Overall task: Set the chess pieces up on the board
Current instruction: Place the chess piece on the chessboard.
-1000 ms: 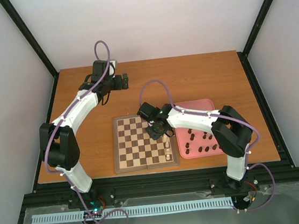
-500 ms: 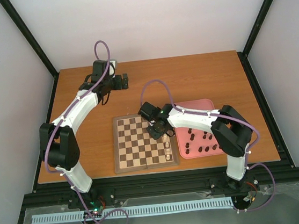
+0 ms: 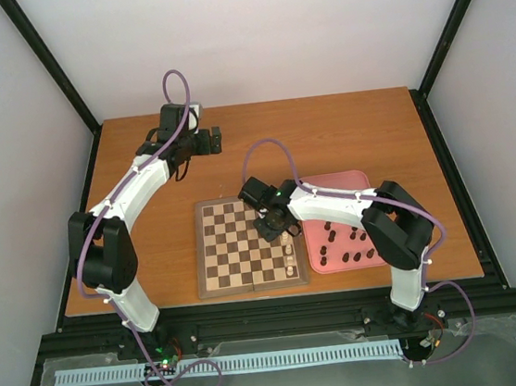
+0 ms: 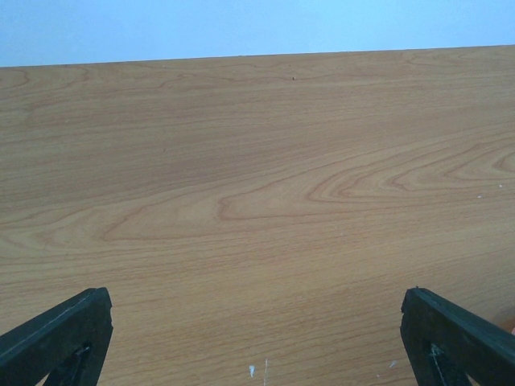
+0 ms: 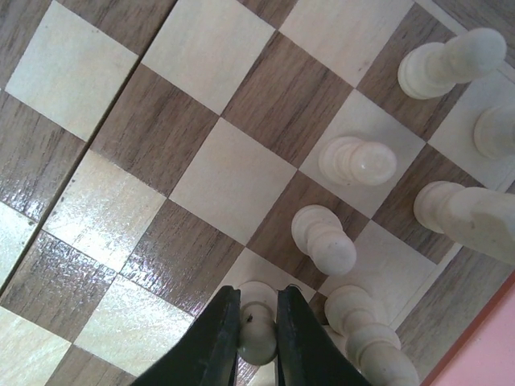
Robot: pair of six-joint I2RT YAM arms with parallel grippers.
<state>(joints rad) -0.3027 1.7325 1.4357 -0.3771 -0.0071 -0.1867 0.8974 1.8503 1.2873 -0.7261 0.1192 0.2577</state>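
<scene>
At the board [image 5: 233, 177]'s right edge, the right claw [image 5: 257, 318], clamped on a cream pawn [image 5: 257, 342], appears to be seating it beside other cream pieces [image 5: 354, 161]. The next move probably calls for release and a straight lift. The left claw [image 4: 257, 330] stands apart over the tabletop [image 4: 241, 161].

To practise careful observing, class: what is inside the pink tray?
Dark chess pieces stand in the pink tray; no light ones show. The right arm crosses above its far part, so whatever lies beneath there is hidden.
</scene>
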